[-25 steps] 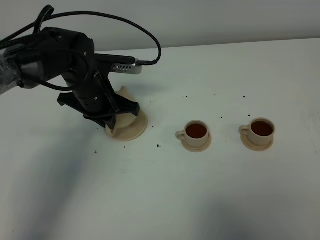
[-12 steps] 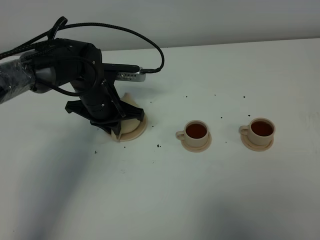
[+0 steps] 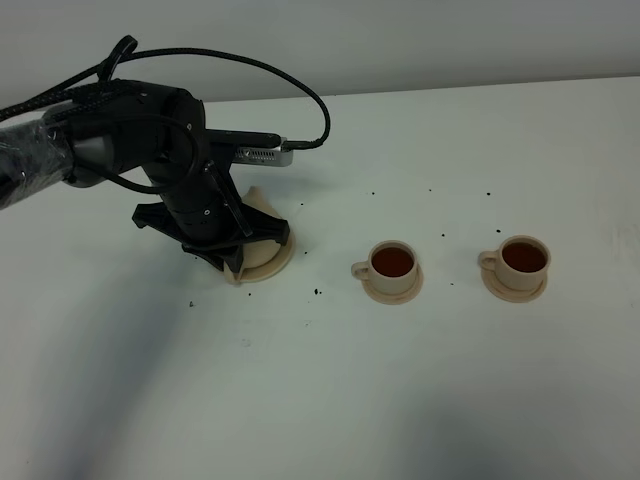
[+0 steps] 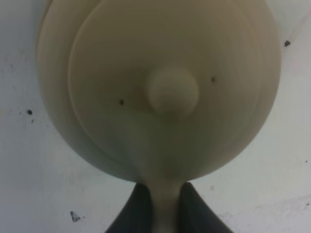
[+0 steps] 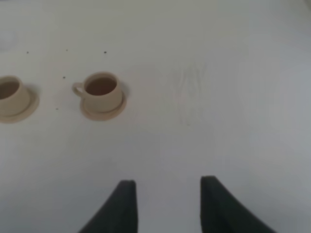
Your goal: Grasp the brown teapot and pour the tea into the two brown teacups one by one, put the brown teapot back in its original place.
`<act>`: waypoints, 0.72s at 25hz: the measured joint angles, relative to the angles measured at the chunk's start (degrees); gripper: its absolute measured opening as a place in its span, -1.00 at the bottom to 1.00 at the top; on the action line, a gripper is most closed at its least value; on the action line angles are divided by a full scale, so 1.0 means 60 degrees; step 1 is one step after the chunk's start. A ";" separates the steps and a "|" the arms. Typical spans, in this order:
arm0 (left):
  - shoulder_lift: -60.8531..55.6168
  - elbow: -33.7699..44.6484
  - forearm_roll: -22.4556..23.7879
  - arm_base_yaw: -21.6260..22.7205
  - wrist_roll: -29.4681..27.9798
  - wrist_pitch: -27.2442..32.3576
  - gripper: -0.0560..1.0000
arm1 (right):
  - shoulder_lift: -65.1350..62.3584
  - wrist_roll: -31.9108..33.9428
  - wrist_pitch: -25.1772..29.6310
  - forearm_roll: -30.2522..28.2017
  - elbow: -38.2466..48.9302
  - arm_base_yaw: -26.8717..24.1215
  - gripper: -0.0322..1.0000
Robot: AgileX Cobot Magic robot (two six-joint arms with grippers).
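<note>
The brown teapot (image 4: 170,87) sits on its wide tan saucer (image 3: 272,262) at the left of the table. In the exterior view my left arm hides most of the teapot, and only part of it shows. My left gripper (image 4: 164,196) is shut on the teapot's loop handle, with the knobbed lid just ahead of the fingers. The two brown teacups (image 3: 392,262) (image 3: 524,258) stand on their small saucers to the right, both holding dark tea. My right gripper (image 5: 167,204) is open and empty above bare table, with the cups (image 5: 101,90) (image 5: 9,94) far ahead of it.
Small dark specks (image 3: 317,292) lie scattered on the white table (image 3: 330,390) around the saucer and the cups. The left arm's black cable (image 3: 300,85) loops above the teapot. The table's far edge meets a grey wall.
Over the last second my left arm shifted slightly right and lower with the teapot over its saucer. In the last half second it has barely moved. The cups are unchanged.
</note>
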 joint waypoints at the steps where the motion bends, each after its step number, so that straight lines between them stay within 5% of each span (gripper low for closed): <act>1: 0.0000 0.0000 0.0000 0.0000 0.0038 0.0010 -0.58 | 0.0000 0.0000 0.0000 0.0000 0.0000 0.0000 -0.29; 10: -0.0285 0.0000 -0.0030 0.0000 0.0056 0.0675 0.11 | 0.0000 0.0000 0.0000 0.0000 0.0000 0.0000 -0.29; 18: -0.2061 0.0335 -0.0030 -0.0096 0.0056 0.3411 0.15 | 0.0000 0.0000 0.0000 0.0000 0.0000 0.0000 -0.29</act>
